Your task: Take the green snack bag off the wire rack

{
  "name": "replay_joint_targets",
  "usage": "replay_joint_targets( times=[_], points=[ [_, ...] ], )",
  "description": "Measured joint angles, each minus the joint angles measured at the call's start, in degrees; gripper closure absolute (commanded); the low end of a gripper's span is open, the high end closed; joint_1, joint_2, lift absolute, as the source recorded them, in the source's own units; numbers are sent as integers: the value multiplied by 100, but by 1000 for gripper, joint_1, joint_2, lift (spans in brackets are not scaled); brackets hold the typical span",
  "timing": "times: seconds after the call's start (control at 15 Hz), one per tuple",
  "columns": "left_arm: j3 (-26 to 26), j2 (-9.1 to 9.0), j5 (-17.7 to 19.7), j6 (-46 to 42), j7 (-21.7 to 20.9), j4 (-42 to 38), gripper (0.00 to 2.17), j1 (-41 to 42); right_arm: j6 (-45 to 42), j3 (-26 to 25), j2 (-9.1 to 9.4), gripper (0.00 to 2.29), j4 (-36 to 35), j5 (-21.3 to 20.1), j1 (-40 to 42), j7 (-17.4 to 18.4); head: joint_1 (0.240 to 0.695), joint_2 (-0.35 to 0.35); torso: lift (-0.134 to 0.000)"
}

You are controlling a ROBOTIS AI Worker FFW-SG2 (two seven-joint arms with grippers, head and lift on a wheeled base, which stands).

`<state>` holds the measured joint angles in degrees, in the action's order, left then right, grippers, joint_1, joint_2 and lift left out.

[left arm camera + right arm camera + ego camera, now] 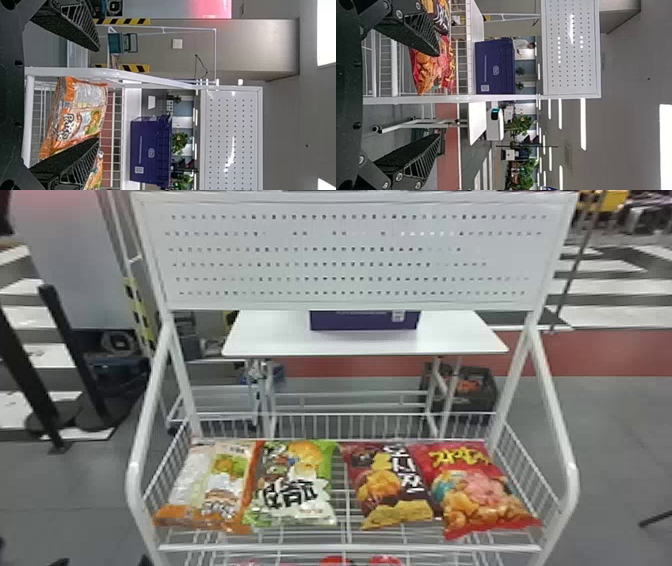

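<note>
In the left wrist view, we see the left gripper (98,94) with its jaws wide apart; one finger covers part of our view of the orange-and-white bag (210,487), and we cannot tell whether they touch. In the right wrist view, the right gripper (440,95) likewise has its jaws spread wide, one finger overlapping our view of the red bag (482,490).

We find the green snack bag (292,485) lying face up on the wire rack (350,548), between the orange-and-white bag, which it touches, and the dark brown bag (392,490), from which a gap with bare wires parts it. The orange-and-white bag lies by the rack's left edge, the red one by its right edge, against the dark brown one. All four run from near the back edge toward the front edge. Below the front edge we make out some red packages (336,560).

Above the back edge stands a white perforated panel (350,255). Behind the rack we see a white table (270,337) bearing a purple crate (365,321), and a dark crate (485,390) on the grey floor (625,450), beyond the rack's right back corner. Well off the left edge stand black posts (75,355).
</note>
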<state>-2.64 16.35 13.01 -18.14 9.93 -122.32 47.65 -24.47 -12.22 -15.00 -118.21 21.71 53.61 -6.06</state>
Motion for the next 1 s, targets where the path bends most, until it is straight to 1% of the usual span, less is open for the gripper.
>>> replay_joint_targets(
  times=[0.73, 0.87, 1.0],
  points=[
    [12, 0, 0, 0, -8, 13, 83, -3, -9, 9, -12, 174, 0, 0, 1, 0, 499, 0, 0],
    [183, 0, -12, 7, -3, 133, 83, -207, -7, 14, -12, 174, 0, -1, -5, -1, 499, 0, 0],
    [563, 0, -132, 300, 69, 356, 87, -703, -8, 37, -9, 174, 0, -16, -15, -7, 499, 0, 0]
  ],
)
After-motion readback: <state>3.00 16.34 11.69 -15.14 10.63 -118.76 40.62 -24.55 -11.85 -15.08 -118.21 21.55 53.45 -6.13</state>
